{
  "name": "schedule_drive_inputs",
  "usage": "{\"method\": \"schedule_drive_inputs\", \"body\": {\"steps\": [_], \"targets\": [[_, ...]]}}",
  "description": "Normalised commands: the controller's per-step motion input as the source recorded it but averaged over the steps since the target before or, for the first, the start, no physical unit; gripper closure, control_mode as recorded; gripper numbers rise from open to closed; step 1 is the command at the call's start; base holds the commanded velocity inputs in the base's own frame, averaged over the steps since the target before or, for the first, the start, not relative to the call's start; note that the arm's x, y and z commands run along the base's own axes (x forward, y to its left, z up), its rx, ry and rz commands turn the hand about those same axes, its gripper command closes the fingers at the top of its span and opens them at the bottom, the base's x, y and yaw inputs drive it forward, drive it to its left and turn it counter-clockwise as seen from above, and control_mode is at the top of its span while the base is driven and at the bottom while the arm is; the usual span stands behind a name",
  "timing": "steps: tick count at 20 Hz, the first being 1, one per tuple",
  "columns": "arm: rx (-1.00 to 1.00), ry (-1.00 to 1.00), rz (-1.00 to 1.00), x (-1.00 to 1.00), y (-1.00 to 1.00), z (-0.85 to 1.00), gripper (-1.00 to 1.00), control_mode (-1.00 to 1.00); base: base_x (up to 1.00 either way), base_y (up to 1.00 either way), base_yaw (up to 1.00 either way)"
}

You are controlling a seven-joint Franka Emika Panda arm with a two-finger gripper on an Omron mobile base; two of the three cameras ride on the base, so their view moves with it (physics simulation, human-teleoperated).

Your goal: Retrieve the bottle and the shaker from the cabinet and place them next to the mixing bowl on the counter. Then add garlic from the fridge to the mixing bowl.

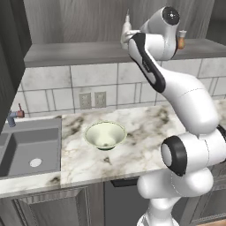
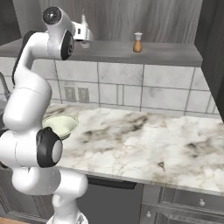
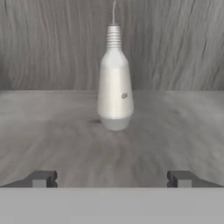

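While hovering at the cabinet shelf [image 2: 166,52], jaws gaping wide, gripping nothing | one bottle [image 3: 114,83] standing ahead, untouched | one shaker [image 2: 138,43] standing apart | one mixing bowl [image 1: 105,134] sitting on bench [image 2: 144,140]

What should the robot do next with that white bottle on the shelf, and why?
Probably slide the tool straight forward until its fingertips flank the bottle, then close. The bottle stands upright on the cabinet shelf, centred ahead, and the tool is wide open with a gap left before it.

Wall outlets [image 1: 92,100] on tiled backsplash [image 1: 48,81].
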Motion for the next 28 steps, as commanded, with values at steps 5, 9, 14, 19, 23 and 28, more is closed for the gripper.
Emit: {"method": "schedule_drive_inputs", "body": {"steps": [5, 9, 14, 19, 23, 28], "targets": [[0.0, -0.02, 0.0, 0.3, 0.0, 0.01, -1.0, -1.0, 0.0, 0.0, 0.0], [0.0, 0.01, 0.0, 0.39, 0.0, 0.13, -1.0, -1.0, 0.0, 0.0, 0.0], [0.0, 0.01, 0.0, 0.41, 0.0, 0.01, -1.0, -1.0, 0.0, 0.0, 0.0], [0.0, 0.0, 0.0, 0.21, 0.0, 0.0, -1.0, -1.0, 0.0, 0.0, 0.0], [0.0, 0.0, 0.0, 0.17, 0.0, 0.0, -1.0, -1.0, 0.0, 0.0, 0.0], [0.0, 0.0, 0.0, 0.19, 0.0, -0.01, -1.0, -1.0, 0.0, 0.0, 0.0]]}}
